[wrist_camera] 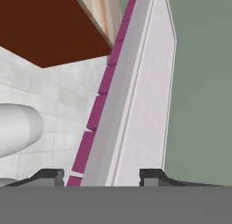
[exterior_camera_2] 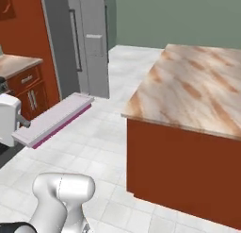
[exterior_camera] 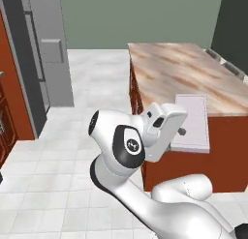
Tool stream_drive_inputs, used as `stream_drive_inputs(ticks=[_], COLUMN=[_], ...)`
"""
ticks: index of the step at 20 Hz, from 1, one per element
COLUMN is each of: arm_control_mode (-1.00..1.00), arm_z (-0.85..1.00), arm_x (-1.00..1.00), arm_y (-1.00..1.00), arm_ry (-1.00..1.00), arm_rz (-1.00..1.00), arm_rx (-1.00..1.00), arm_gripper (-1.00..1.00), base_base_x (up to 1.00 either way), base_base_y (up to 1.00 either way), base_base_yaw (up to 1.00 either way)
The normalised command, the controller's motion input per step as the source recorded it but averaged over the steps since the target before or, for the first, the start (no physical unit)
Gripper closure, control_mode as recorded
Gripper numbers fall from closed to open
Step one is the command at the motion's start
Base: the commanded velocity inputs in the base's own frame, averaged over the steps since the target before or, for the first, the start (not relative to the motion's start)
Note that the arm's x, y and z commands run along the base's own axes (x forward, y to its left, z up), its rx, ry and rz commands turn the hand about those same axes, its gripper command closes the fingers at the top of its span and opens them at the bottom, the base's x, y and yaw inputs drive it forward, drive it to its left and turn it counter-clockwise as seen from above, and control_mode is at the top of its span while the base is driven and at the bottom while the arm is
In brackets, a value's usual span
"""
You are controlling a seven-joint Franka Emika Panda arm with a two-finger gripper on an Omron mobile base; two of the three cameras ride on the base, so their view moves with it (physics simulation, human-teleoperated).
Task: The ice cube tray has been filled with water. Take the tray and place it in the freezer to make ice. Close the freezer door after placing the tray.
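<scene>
The pale lavender-white ice cube tray (exterior_camera: 193,118) hangs level in the air, in front of the island's near corner. My gripper (exterior_camera: 181,131) is shut on one long side of it. In the right base view the tray (exterior_camera_2: 59,116) shows a magenta underside and sticks out from the gripper (exterior_camera_2: 22,126) towards the freezer (exterior_camera_2: 92,43). In the hand view the tray (wrist_camera: 131,105) runs edge-on between the two fingertips of the gripper (wrist_camera: 102,175). The tall grey freezer (exterior_camera: 51,49) stands at the far left. Its thin dark bar handle (exterior_camera_2: 73,38) shows, but I cannot tell how the freezer door stands.
An island with a marbled brown top (exterior_camera: 184,68) and red-brown sides (exterior_camera_2: 188,170) takes up the right. Red-brown wooden cabinets (exterior_camera_2: 30,93) line the left wall next to the freezer. White tiled floor (exterior_camera: 92,78) lies between the island and the freezer.
</scene>
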Motion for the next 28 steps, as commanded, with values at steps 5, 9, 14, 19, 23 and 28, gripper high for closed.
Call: stream_drive_inputs(ticks=[5, 9, 14, 19, 23, 28], arm_control_mode=[1.00, 1.00, 1.00, 1.00, 1.00, 1.00], arm_z=[0.00, 0.00, 0.00, 0.00, 0.00, 0.00], arm_x=[0.00, 0.00, 0.00, 0.00, 0.00, 0.00], arm_y=[0.00, 0.00, 0.00, 0.00, 0.00, 0.00], arm_ry=[0.00, 0.00, 0.00, 0.00, 0.00, 0.00], arm_rz=[0.00, 0.00, 0.00, 0.00, 0.00, 0.00], arm_rx=[0.00, 0.00, 0.00, 0.00, 0.00, 0.00], arm_gripper=[1.00, 1.00, 1.00, 1.00, 1.00, 1.00], base_base_x=[0.76, 0.74, 0.72, 0.64, 0.61, 0.62], base_base_y=[0.73, 0.77, 0.91, 0.97, 0.68, 0.17], base_base_yaw=[-0.45, -0.43, -0.39, -0.15, 0.05, 0.33])
